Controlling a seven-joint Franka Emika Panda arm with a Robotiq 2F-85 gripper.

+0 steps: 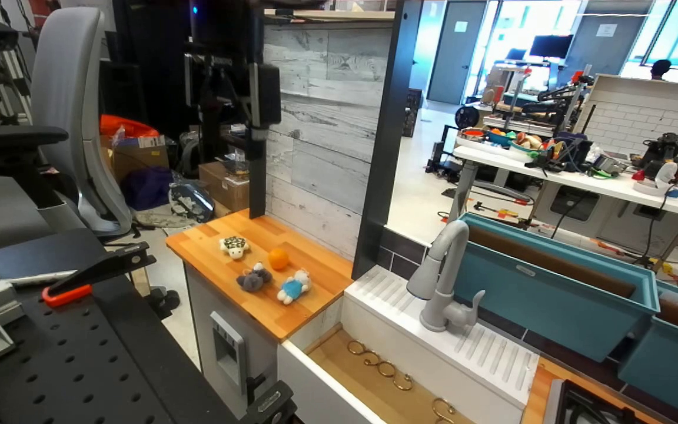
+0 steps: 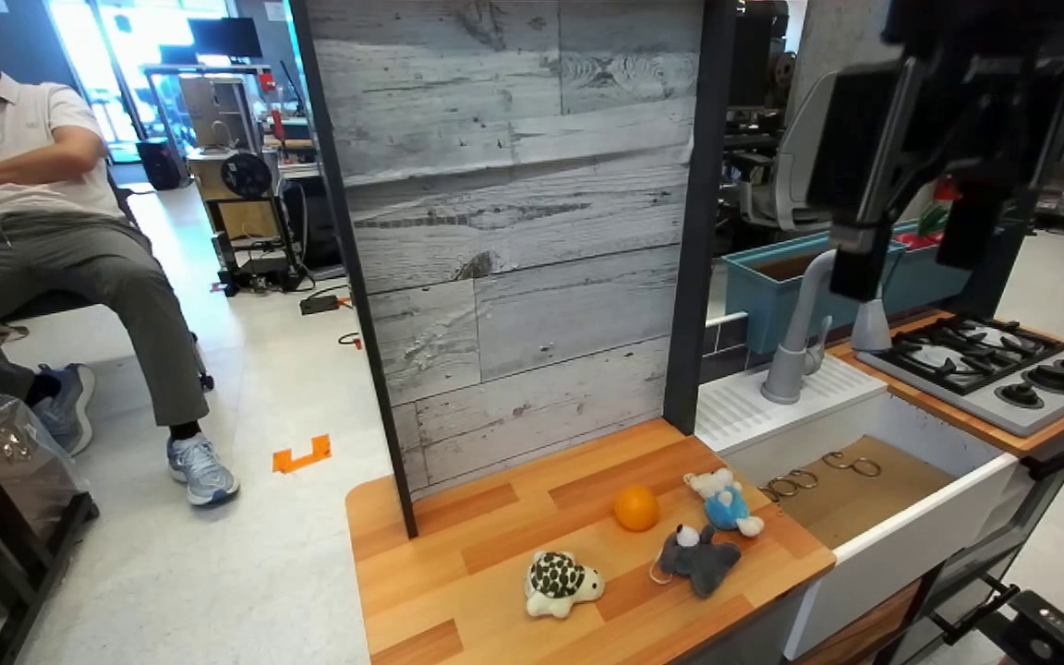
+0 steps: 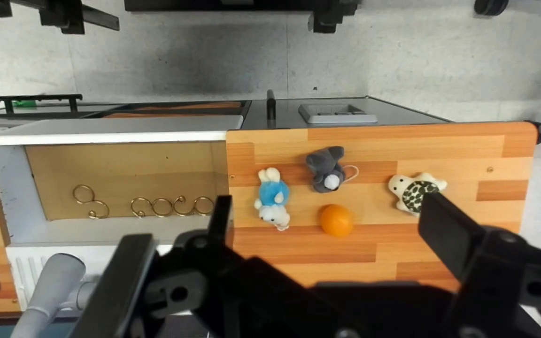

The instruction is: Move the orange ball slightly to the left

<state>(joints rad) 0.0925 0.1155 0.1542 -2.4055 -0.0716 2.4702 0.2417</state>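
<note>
The orange ball (image 1: 278,259) rests on the wooden counter (image 1: 203,238) among three small plush toys. It also shows in an exterior view (image 2: 635,509) and in the wrist view (image 3: 336,220). My gripper (image 3: 325,211) is wide open and empty. In the wrist view the ball appears between its two fingers, well below them. In both exterior views the gripper (image 1: 228,115) (image 2: 911,263) hangs high above the counter, apart from everything on it. No part of the ball is hidden in the wrist view.
A dark grey plush (image 3: 325,168) and a blue-and-white plush (image 3: 273,193) lie close to the ball. A turtle plush (image 3: 413,190) lies farther off. The sink (image 2: 874,517) with a grey faucet (image 2: 795,342) adjoins the counter. A wood-pattern back wall (image 2: 532,222) stands along one edge.
</note>
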